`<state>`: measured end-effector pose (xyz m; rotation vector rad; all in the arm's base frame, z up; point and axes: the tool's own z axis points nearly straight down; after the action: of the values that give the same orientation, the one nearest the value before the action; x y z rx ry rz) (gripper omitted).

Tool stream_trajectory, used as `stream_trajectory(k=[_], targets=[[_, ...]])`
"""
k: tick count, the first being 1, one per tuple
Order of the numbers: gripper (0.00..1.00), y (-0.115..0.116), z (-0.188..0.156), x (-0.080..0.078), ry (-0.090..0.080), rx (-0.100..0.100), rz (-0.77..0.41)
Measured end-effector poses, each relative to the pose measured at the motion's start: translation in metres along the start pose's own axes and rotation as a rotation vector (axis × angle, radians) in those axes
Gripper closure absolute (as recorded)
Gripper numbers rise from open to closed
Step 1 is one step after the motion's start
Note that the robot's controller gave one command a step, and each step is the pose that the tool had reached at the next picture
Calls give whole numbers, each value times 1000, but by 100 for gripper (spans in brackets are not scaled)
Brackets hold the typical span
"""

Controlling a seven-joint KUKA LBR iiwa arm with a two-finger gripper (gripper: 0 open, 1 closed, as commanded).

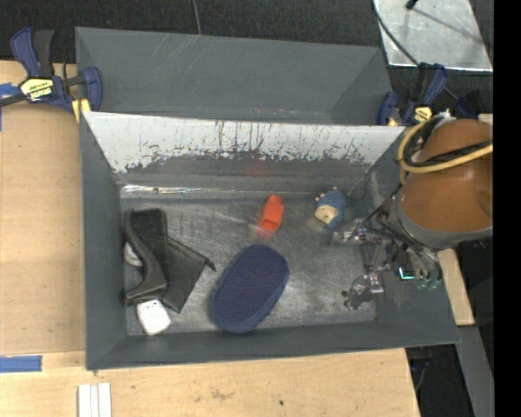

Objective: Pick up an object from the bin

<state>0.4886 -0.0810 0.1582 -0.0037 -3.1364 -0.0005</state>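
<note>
Grey floor point(317, 272) lies open between blue oval pad point(249, 287) and arm point(443, 181).

The grey metal bin point(317, 272) carries several loose things on its floor. A dark blue oval pad point(250, 287) lies at 6 o'clock, a black angular piece point(156, 259) at 9 and a small white thing point(154, 317) at 8. An orange piece point(271, 214) sits at 12, a tan-and-blue bit point(330, 208) at 2.
</note>
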Motion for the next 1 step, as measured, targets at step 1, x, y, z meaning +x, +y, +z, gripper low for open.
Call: stream_trajectory(k=[1], targets=[[0,86,25,-54,-11,-4,35]])
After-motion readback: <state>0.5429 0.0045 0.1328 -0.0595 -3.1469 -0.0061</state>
